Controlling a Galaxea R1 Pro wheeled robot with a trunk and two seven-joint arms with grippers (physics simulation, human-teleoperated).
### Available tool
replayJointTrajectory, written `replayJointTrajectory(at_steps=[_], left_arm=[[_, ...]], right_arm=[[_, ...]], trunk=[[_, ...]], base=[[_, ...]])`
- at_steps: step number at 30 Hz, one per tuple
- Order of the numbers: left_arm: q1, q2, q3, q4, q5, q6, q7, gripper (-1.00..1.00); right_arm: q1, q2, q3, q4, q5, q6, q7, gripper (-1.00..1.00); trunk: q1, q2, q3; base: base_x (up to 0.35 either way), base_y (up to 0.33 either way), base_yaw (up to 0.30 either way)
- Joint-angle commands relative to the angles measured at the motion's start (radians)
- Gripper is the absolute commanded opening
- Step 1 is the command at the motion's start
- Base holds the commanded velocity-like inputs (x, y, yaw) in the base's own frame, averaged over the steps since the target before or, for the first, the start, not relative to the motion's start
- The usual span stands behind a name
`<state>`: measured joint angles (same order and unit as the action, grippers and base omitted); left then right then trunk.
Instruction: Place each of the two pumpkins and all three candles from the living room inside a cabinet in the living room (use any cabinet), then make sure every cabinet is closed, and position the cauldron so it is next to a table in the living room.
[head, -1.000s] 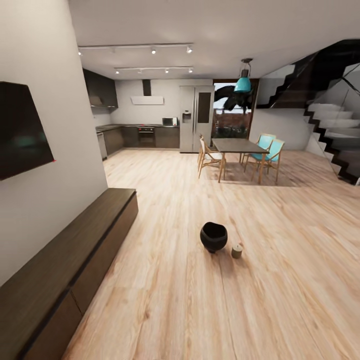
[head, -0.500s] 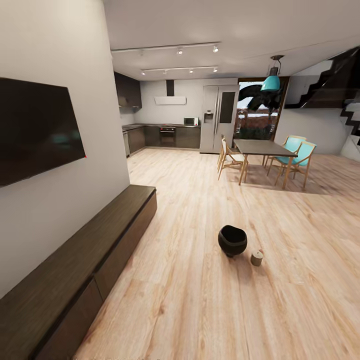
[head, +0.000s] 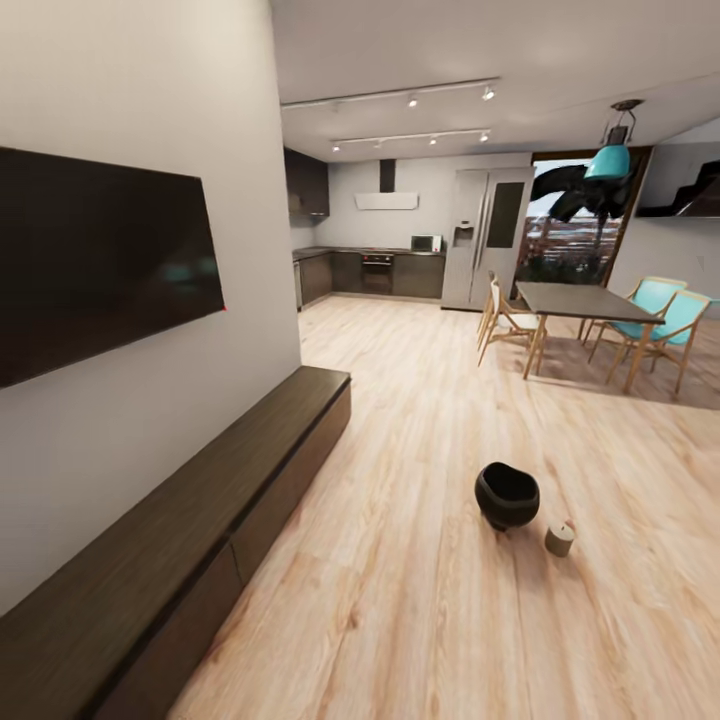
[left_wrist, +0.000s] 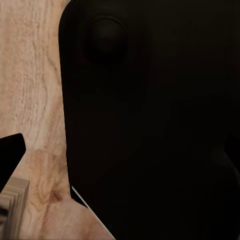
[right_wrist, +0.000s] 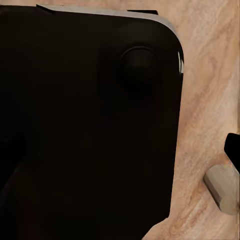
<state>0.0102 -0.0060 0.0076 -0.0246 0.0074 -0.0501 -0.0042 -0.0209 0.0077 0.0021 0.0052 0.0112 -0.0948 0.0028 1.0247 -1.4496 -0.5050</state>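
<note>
Floorboards (head: 400, 600) of pale wood carry the black cauldron (head: 506, 495), with one candle (head: 559, 539) just beside it, not touching. Along the wall under the dark screen (head: 100, 260) runs the long cabinet (head: 200, 530), its fronts closed. Whether either tool is apart or together cannot be told from the wrist views.

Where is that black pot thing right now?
In the head view the cauldron stands on the wooden floor right of centre, with a candle close beside it and the long dark cabinet off to its left.
</note>
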Motion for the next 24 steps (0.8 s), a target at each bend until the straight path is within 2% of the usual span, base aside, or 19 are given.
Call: replayJointTrajectory(at_steps=[1,10,13,24], left_arm=[[0.000,0.000,0.000,-0.002,0.001,-0.002,0.000,1.00],[0.000,0.000,-0.004,-0.002,0.000,-0.002,0.000,1.00],[0.000,0.000,-0.003,-0.002,0.000,-0.002,0.000,1.00],[0.000,0.000,-0.002,-0.002,0.000,-0.002,0.000,1.00]], right_arm=[[-0.001,0.000,0.000,0.001,0.001,-0.003,0.000,1.00],[-0.001,0.000,0.000,0.002,0.001,-0.003,0.000,1.00],[-0.001,0.013,0.001,0.000,0.001,-0.003,0.000,1.00],[-0.001,0.021,0.003,-0.002,0.001,-0.003,0.000,1.00]], trunk=[[0.000,0.000,-0.001],[0.000,0.000,-0.001],[0.000,0.000,-0.001],[0.000,0.000,-0.001]], base=[[0.222,-0.071,0.277],[0.160,-0.112,0.277],[0.109,-0.151,0.277],[0.012,-0.035,0.277]])
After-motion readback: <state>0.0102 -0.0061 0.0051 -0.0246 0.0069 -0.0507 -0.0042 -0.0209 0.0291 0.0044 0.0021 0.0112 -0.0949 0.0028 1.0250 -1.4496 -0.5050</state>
